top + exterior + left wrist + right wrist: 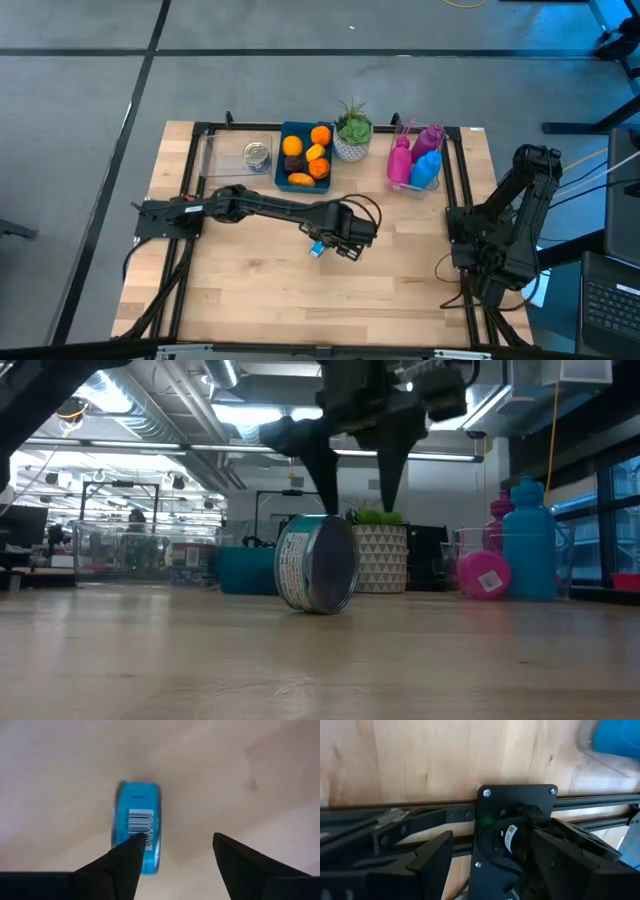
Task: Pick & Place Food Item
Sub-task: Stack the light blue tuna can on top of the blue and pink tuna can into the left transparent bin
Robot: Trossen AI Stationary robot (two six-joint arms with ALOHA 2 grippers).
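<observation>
A: Can (316, 249)?
B: On edge mid-table, free; left gripper (345, 240) sat at its 3 o'clock, fingers apart, empty; can's flat faces ran along the gap.
A: Right gripper (490, 855)?
B: Moving, apart, farther.

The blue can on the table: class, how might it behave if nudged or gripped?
The blue can stands on its curved edge, so it would probably roll at a slight push. Its walls look rigid, likely stiff under a grip. The glossy label may be slippery. The left end effector hangs open just above it, so a touch from one finger could set it rolling.
</observation>
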